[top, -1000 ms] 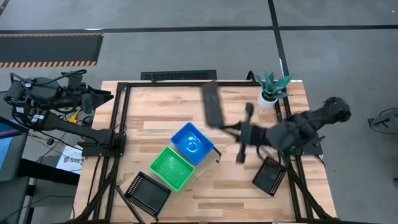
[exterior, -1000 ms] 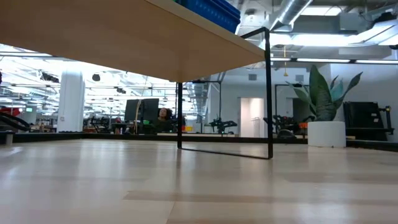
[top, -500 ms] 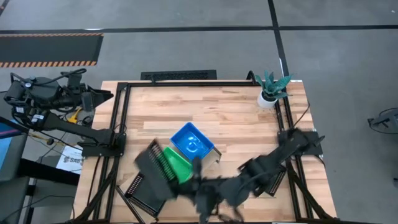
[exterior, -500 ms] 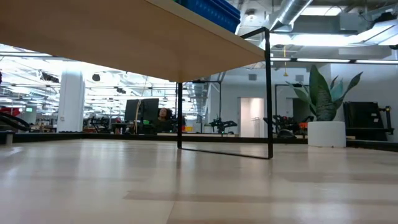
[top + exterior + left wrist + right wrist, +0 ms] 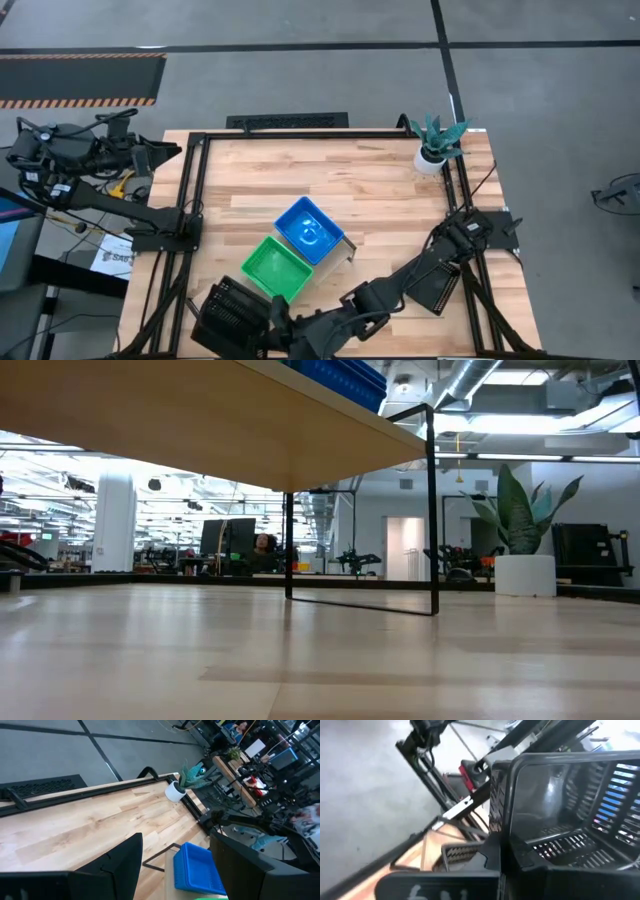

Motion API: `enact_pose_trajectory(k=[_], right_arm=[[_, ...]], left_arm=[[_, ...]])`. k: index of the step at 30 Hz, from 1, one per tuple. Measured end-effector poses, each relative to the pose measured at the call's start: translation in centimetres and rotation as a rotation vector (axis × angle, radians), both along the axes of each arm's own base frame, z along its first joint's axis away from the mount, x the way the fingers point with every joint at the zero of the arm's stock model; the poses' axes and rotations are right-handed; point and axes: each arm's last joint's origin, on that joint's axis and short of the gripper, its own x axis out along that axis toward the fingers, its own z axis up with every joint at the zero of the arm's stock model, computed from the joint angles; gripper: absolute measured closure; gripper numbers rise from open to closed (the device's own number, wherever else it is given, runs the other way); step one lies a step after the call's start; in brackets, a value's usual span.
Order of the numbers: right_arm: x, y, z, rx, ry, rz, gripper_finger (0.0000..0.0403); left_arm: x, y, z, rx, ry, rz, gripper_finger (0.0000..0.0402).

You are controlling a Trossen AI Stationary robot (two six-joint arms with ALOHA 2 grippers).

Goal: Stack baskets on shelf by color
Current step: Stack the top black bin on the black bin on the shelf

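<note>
The right pincer (image 5: 272, 322), reaching low across the worktop's (image 5: 300, 175) near edge, is clamped on a black basket's (image 5: 228, 312) rim to carry it, beside the green stack (image 5: 274, 268) on the shelf (image 5: 336, 247), while the left pincer (image 5: 160, 158) waits apart off the far-left corner.
</note>
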Motion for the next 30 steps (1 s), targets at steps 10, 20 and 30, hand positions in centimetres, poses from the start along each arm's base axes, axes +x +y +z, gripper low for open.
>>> enact_pose_trajectory(k=[10,20,30], right_arm=[[0.4,-2.0,-1.8,-0.151,0.167,-0.017,0.0391],[0.5,-2.4,-1.8,-0.175,0.167,-0.021,0.0339],[1.4,-3.9,-1.8,-0.166,0.171,-0.056,0.0287]], left_arm=[[0.0,0.0,0.0,0.003,0.001,0.002,0.0182],[0.0,0.0,0.0,0.007,0.001,0.008,0.0182],[0.0,0.0,0.0,0.005,-0.001,0.008,0.0182]])
